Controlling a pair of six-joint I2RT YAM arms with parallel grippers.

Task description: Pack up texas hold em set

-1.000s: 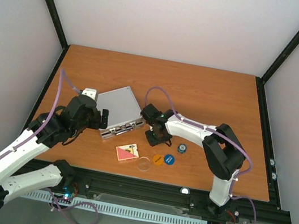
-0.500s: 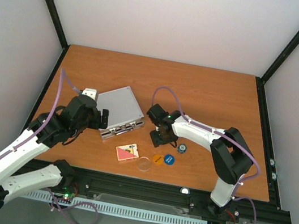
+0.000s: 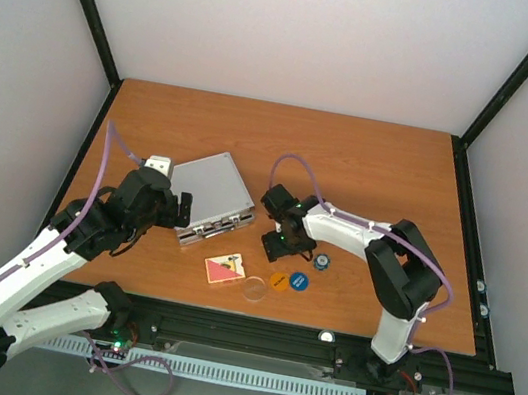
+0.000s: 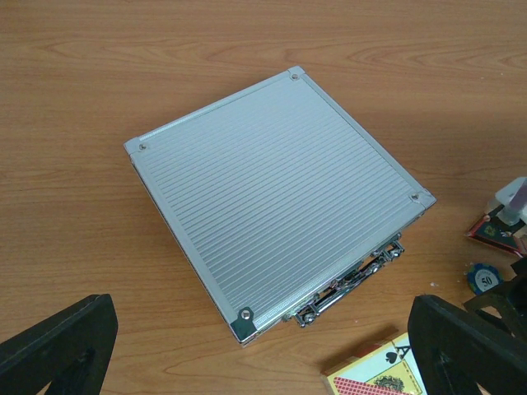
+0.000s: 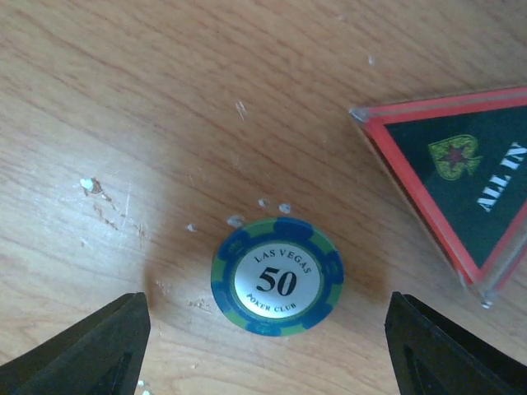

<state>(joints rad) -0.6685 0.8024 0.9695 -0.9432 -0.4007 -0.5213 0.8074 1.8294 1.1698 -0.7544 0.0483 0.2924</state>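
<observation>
Jaws spread, one chip [image 5: 277, 276], one case [image 4: 276, 206]

Orange wooden table [image 3: 371, 165] enclosed by white walls [image 3: 313, 23].

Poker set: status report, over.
Left jaws open, empty, facing the closed case. Right jaws open astride the blue chip, flat on the table. Red-black triangle lies close beside the chip, not touching.
</observation>
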